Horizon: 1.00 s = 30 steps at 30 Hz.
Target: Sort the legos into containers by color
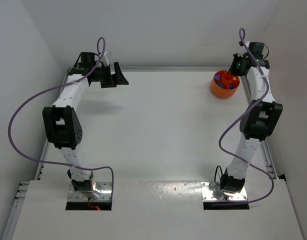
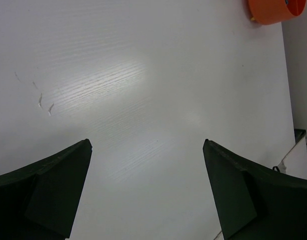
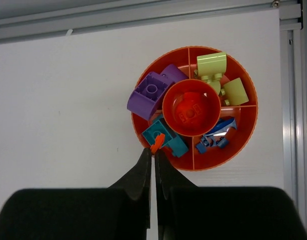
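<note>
An orange round bowl (image 3: 243, 131) with divided compartments sits at the back right of the table; it also shows in the top view (image 1: 225, 89) and in the left wrist view (image 2: 273, 12). It holds a purple brick (image 3: 149, 93), yellow-green bricks (image 3: 212, 64), blue bricks (image 3: 216, 138), a teal brick (image 3: 169, 139) and an orange-red brick (image 3: 188, 112) in its middle cup. My right gripper (image 3: 155, 150) is shut on a tiny orange lego (image 3: 157, 142), held above the bowl's near-left rim. My left gripper (image 2: 147, 145) is open and empty above bare table at the back left.
A metal rail (image 3: 143, 17) runs along the table's back edge just beyond the bowl, and another rail (image 3: 293, 100) runs down the right side. The white walls stand close behind both arms. No purple-blue bowl is in view.
</note>
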Available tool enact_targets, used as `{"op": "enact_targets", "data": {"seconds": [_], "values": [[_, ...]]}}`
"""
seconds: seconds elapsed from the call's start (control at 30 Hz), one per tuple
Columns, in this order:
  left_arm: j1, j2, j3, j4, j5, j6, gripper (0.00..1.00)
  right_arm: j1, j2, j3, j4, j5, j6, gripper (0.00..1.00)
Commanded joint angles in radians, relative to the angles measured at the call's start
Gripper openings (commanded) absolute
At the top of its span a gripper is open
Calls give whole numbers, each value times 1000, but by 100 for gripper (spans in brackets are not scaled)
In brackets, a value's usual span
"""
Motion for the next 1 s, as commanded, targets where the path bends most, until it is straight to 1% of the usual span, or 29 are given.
{"op": "enact_targets", "data": {"seconds": [0.0, 0.2, 0.6, 0.97], "values": [[-21, 5, 30, 6, -4, 16, 100, -2, 24, 60, -19, 46, 50, 0], [-21, 24, 39, 16, -23, 16, 100, -3, 61, 80, -19, 57, 59, 0], [-21, 24, 39, 16, -23, 16, 100, -21, 107, 133, -1, 145, 117, 0], [-21, 24, 39, 16, -32, 6, 100, -21, 141, 166, -1, 145, 126, 0]]}}
